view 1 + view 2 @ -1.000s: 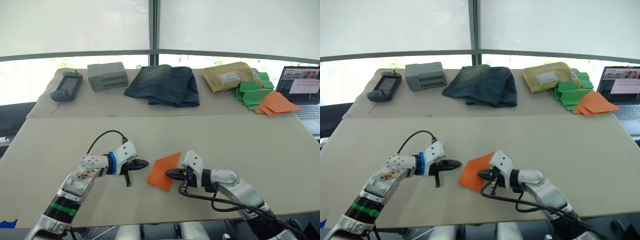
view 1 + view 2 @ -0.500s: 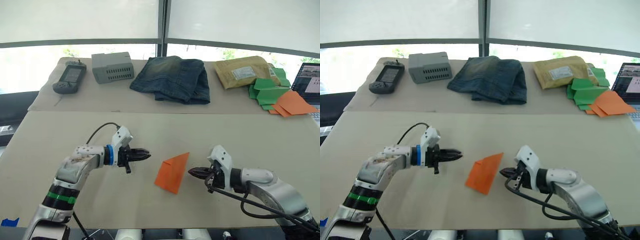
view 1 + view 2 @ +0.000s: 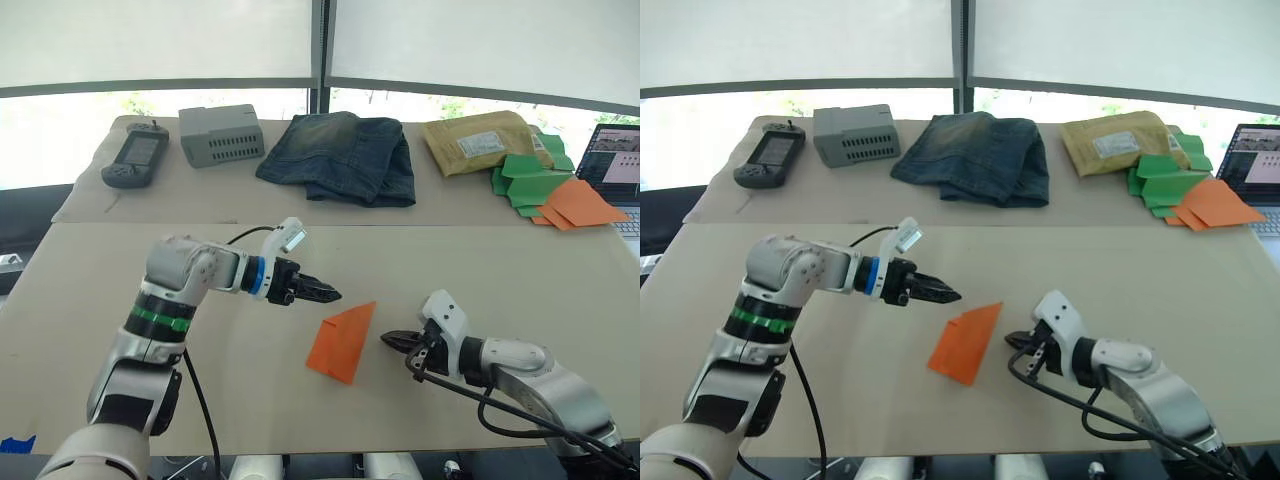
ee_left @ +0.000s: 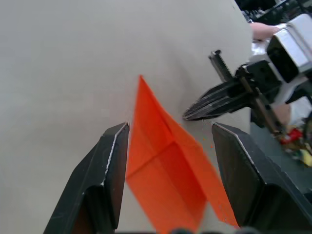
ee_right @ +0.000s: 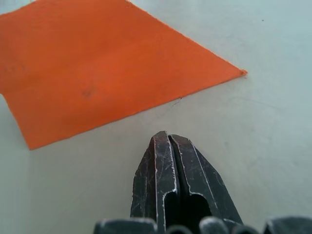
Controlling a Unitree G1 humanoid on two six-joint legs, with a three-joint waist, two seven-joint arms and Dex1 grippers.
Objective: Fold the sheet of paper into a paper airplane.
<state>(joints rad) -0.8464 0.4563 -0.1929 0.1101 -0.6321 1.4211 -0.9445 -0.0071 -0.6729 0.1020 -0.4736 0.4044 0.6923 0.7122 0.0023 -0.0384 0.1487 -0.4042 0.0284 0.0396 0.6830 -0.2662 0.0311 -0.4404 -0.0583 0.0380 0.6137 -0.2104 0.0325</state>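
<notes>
Your sheet of paper (image 3: 343,340) lies folded on the surface (image 3: 520,280). Left gripper (image 3: 328,295) hovers spread just left; right gripper (image 3: 388,340), fingers pressed together, sits just right, holding nothing.

light: bright daylight from white-blinded windows across the top of the head views | glare: strip below the blinds blown out | shadows: soft, faint on the surface (image 3: 560,280) | focus: head views sharp; left wrist view blurs the near sheet of paper (image 4: 168,170) at bottom
</notes>
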